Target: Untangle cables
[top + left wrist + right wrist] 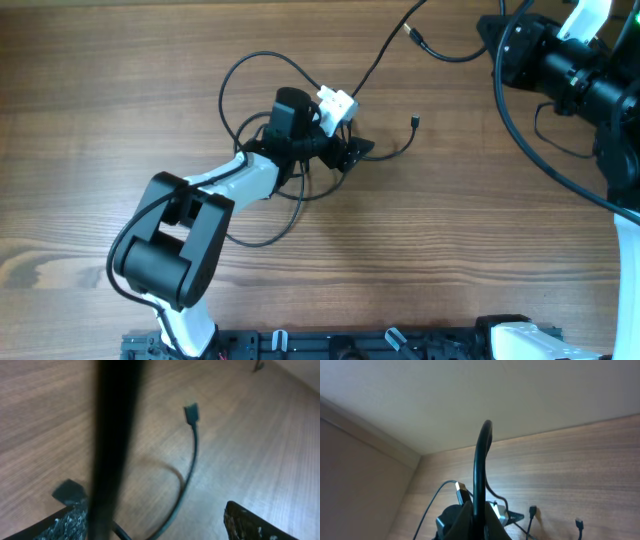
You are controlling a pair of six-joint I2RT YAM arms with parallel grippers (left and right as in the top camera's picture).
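Ideally, my left gripper [352,150], gaping beside the black plug [337,103], should have pinned the cables [193,455] knotted by that plug while my right gripper [476,520], clenched on one strand, pulled gently away.

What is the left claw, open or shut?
Open: the left claw has its fingers far apart, with a cable loose between them.

Left claw [348,152] over the cables [194,455] on the table [450,250], right claw [476,512] well apart rightward
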